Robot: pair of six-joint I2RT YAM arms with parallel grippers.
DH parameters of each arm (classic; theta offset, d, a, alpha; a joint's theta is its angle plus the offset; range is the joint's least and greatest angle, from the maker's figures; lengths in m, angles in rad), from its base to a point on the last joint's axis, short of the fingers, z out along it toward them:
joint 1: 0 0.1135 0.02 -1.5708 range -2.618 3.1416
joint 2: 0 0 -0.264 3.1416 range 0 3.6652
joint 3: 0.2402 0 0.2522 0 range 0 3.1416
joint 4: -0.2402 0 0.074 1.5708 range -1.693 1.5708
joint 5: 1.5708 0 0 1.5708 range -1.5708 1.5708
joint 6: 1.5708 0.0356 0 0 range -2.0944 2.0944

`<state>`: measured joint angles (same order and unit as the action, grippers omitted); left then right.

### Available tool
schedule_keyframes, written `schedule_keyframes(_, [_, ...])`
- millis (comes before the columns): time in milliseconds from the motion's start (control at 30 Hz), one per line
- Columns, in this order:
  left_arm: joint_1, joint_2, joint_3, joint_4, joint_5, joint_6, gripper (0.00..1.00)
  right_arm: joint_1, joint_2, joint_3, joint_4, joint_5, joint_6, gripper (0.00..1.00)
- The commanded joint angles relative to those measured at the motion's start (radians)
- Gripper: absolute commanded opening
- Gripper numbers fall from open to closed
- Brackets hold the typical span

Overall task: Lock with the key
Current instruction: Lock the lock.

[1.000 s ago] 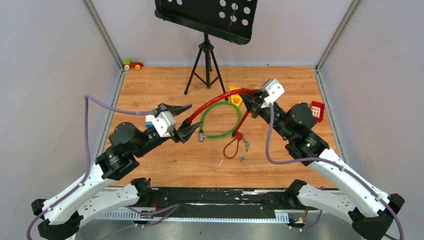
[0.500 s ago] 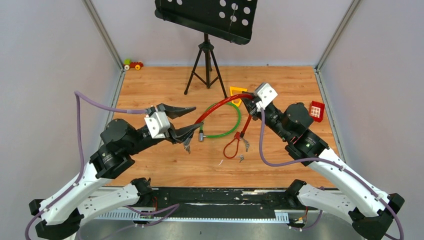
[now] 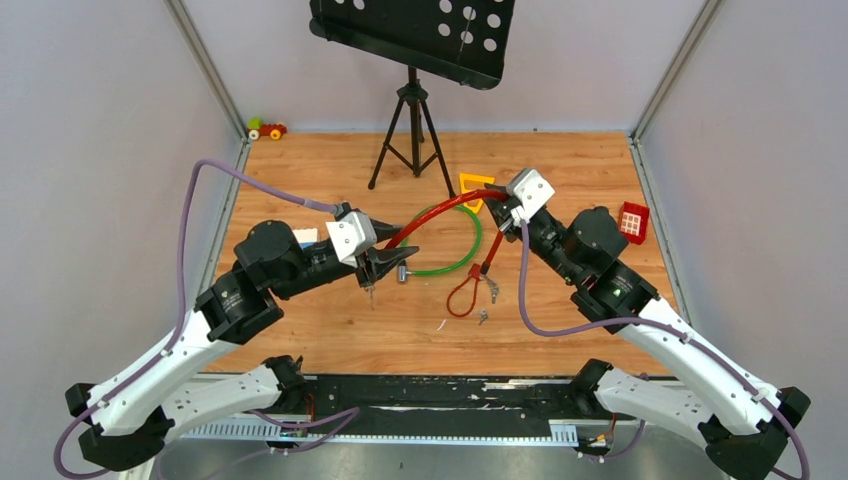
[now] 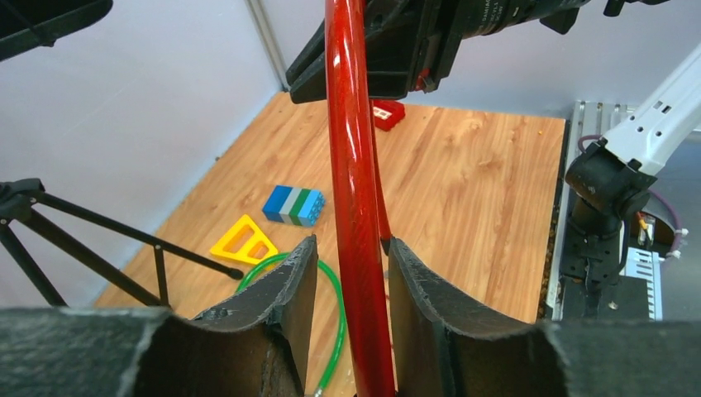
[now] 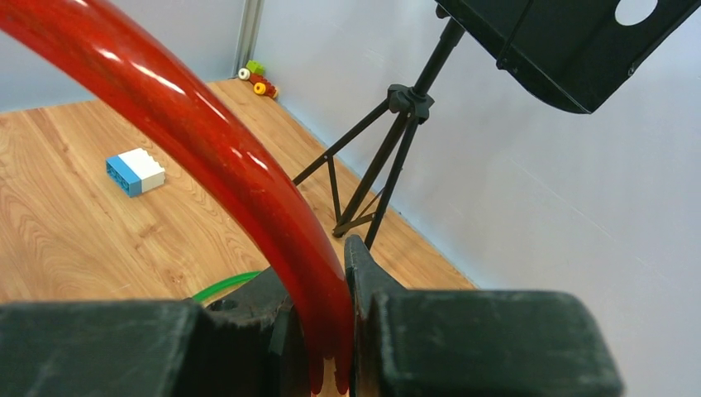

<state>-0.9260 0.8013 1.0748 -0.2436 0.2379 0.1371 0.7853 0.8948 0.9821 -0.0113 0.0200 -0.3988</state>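
The left fingers (image 4: 285,314) stand on either side of the thick glossy red cable (image 4: 351,165), which runs upright between them. One finger is right against the cable, while the other shows a sliver of gap, so the pair looks released rather than clamped. The right fingers (image 5: 368,277) are clenched on the same red cable further along its arc and hold it up off the wooden tabletop (image 3: 380,340). Outward from there, the cable's far end drops past the right fingers towards a small red padlock (image 3: 475,270), which lies on the tabletop. A thin green cable loop (image 3: 450,268) lies flat between the two arms. The tiny silvery-grey metal key (image 3: 483,316) lies loose on the tabletop just nearer the arm bases than the padlock, apart from both pairs of fingers. Another small metallic bit sits beside the padlock, too small to identify. From the left fingers the key is to the right and toward the bases. From the right fingers it is straight back toward the bases and lower down. In the overhead view neither arm is clearly nearer. The key is too small for its long axis to be read. Both arms are occupied with the cable, so I judge that one must let go before the key can be picked up.
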Motion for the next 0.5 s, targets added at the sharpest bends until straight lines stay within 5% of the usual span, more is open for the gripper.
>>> schedule_keyframes(0, [0.003, -0.018, 0.039, 0.001, -0.004, -0.014, 0.43, 0.01, -0.029, 0.012, 0.073, 0.02, -0.017, 0.0])
schedule_keyframes(200, [0.003, -0.024, 0.058, -0.029, -0.02, -0.013, 0.55, 0.015, -0.032, 0.01, 0.052, 0.052, -0.066, 0.0])
schedule_keyframes(467, [0.003, -0.016, 0.057, -0.042, -0.014, -0.016, 0.49, 0.017, -0.041, 0.012, 0.057, 0.053, -0.069, 0.0])
